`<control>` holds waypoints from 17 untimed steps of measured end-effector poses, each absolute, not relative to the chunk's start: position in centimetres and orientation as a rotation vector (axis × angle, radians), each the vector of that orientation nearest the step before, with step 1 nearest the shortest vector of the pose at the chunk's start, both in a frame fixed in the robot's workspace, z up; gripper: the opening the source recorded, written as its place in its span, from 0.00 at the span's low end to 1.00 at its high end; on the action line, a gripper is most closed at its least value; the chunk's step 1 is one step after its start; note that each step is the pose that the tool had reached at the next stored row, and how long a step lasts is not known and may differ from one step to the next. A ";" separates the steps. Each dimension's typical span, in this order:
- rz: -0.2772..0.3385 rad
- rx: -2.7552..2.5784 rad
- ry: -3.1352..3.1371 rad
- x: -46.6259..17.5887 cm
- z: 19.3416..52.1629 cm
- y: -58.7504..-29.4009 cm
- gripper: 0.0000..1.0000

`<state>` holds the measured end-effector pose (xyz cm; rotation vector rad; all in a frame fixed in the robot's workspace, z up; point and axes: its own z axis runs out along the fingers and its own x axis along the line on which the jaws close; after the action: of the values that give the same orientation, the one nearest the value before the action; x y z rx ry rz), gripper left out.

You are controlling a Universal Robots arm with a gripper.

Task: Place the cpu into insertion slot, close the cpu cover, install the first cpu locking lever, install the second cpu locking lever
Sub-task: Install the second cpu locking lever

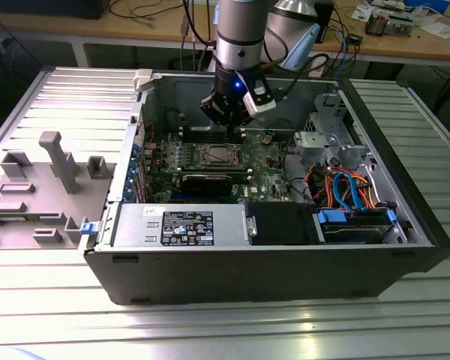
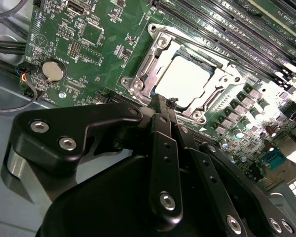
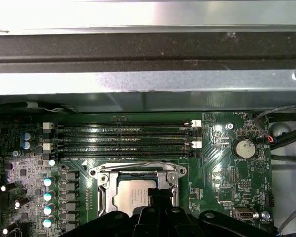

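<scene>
One gripper (image 2: pixel 171 106) was seen hovering just above socket edge, fingers closed together, nothing held. Cpu (image 2: pixel 183 81) sat in insertion slot (image 3: pixel 104 196) directly beneath fingertips, cpu cover (image 2: pixel 149 61) framing it. Risk judged: fingertips scraping board if descent was misaligned.

The motherboard (image 1: pixel 266 169) lies flat inside the open computer case (image 1: pixel 247 270). The insertion slot (image 1: pixel 220 156) sits near the motherboard's middle, with the cpu (image 2: pixel 185 81) in it and the cpu cover (image 2: pixel 153 61) closed around the cpu. The gripper (image 2: pixel 173 101) hangs just above the slot's edge. Memory slots (image 3: pixel 123 140) run alongside the slot. A coin cell (image 3: pixel 244 147) lies farther off on the motherboard.
</scene>
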<state>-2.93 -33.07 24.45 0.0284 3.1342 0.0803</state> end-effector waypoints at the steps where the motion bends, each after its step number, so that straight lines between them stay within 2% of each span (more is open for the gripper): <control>1: 0.080 0.028 3.134 -2.9 24.5 -33.1 0.11; 17: 0.080 0.028 3.134 -2.9 24.5 -33.4 0.11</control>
<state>-2.93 -33.39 24.45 0.0284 3.1343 0.0803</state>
